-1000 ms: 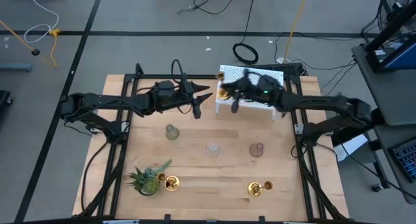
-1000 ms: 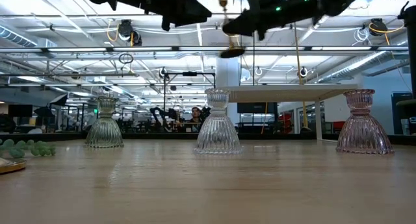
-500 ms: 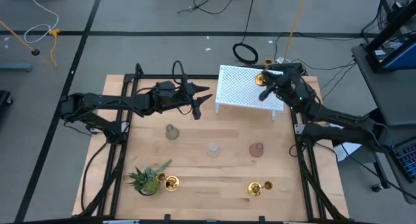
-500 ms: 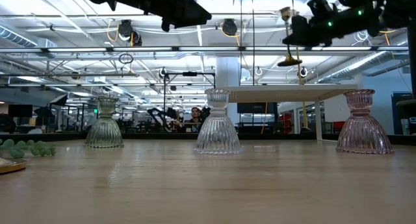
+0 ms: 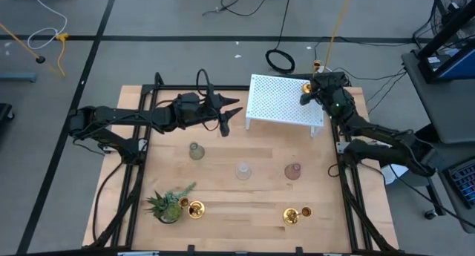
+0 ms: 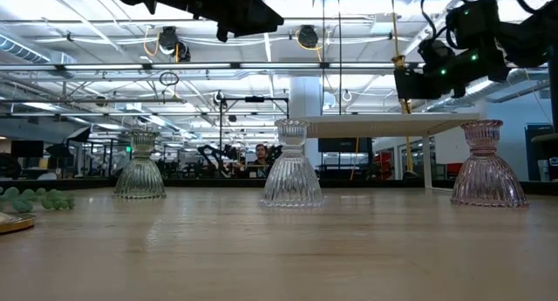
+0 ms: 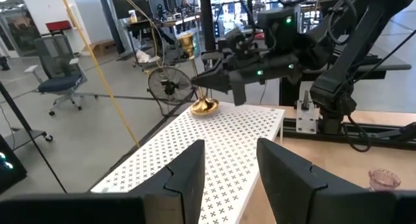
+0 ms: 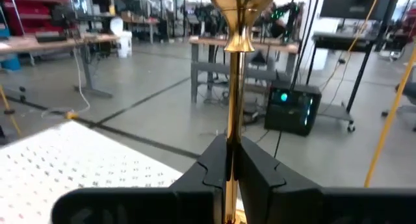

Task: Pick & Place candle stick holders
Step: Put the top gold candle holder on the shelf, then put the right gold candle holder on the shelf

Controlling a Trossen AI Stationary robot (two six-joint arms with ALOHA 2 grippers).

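Observation:
My right gripper (image 5: 306, 90) is shut on a brass-gold candle stick holder (image 5: 306, 86) at the far right corner of the white perforated shelf (image 5: 278, 100). My left gripper (image 5: 236, 107) is open and empty, hovering left of the shelf. Three glass holders stand on their wide bases in a row on the table: greenish-grey (image 5: 196, 151), clear (image 5: 243, 171) and pinkish (image 5: 293, 171). One brass holder (image 5: 195, 208) sits by the plant near the front left. One more (image 5: 291, 216) (image 5: 306, 211) sits near the front right. My right gripper pinches the holder's thin stem (image 8: 230, 130) between its two fingers, low on the stem. The fingers come level from the table's right side and lie across the stem. The holder stands upright, cup (image 8: 240, 3) on top. Its round base (image 7: 203, 108) is at the shelf's top; whether it touches, I cannot tell.
A small spiky green potted plant (image 5: 167, 204) stands at the front left. Black frame rails (image 5: 141, 167) run along both sides of the wooden table. The white shelf stands on legs at the table's far edge.
My right gripper has carried the brass holder from the shelf's left end toward the table's right edge, to the shelf's far right corner, and has come down a little. It has stayed shut on the holder.

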